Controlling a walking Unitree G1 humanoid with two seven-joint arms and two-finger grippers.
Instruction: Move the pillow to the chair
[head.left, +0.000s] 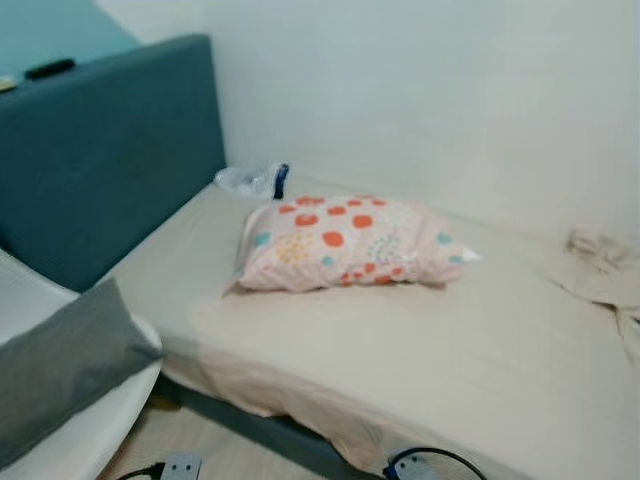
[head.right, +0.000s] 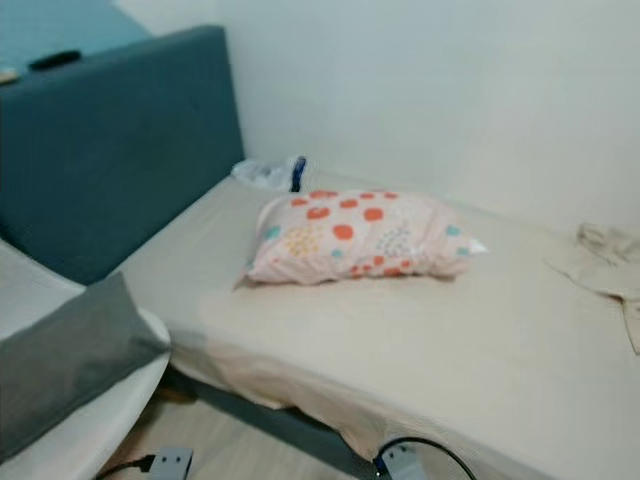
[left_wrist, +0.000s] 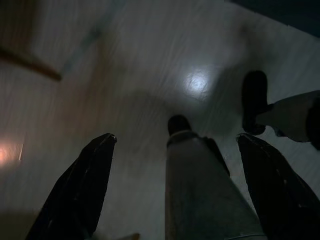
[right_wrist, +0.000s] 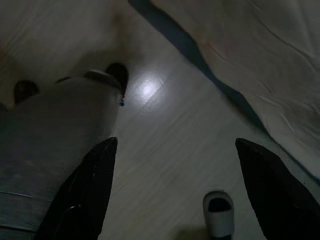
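Observation:
A pink pillow (head.left: 345, 243) with orange and teal dots lies on the beige bed (head.left: 420, 350), near the wall side. At the lower left, a white chair (head.left: 75, 440) holds a grey cushion (head.left: 60, 360). My left gripper (left_wrist: 175, 145) hangs open over pale floor beside my own leg. My right gripper (right_wrist: 175, 147) also hangs open above pale floor, with the bed's sheet edge (right_wrist: 260, 65) close by.
A teal headboard (head.left: 110, 150) stands at the left with a dark object (head.left: 50, 69) on top. A crumpled plastic bottle (head.left: 255, 181) lies by the wall. Rumpled cloth (head.left: 600, 265) sits at the right. Parts of my own arms with cables show at the bottom. A slipper (right_wrist: 219, 214) rests on the floor.

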